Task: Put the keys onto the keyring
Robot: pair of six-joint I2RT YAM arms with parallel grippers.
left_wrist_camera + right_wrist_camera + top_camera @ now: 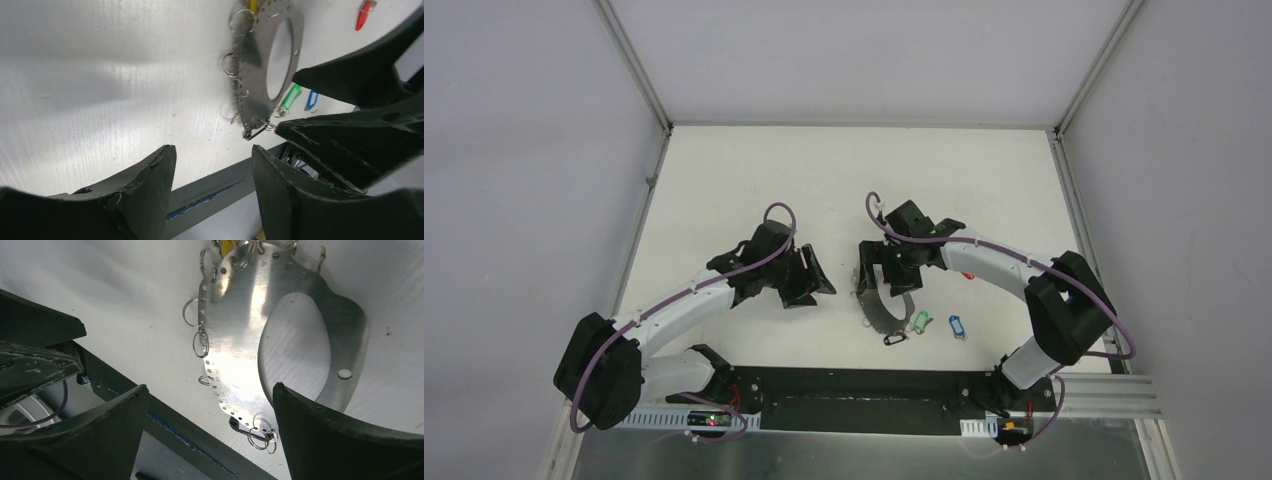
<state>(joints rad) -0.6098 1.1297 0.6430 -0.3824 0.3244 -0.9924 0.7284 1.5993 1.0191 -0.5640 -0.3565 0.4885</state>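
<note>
The keyring is a flat grey metal hoop with an oval hole, lying on the white table with small silver split rings along its rim. A black-tagged key hangs at its near end. A green key and a blue key lie beside it, and a red key lies farther off. My right gripper hovers open just over the hoop. To the hoop's left, my left gripper is open and empty.
A black base rail runs along the near table edge, close to the keys. Grey walls with metal posts close in the table on three sides. The two grippers' fingers stand close together.
</note>
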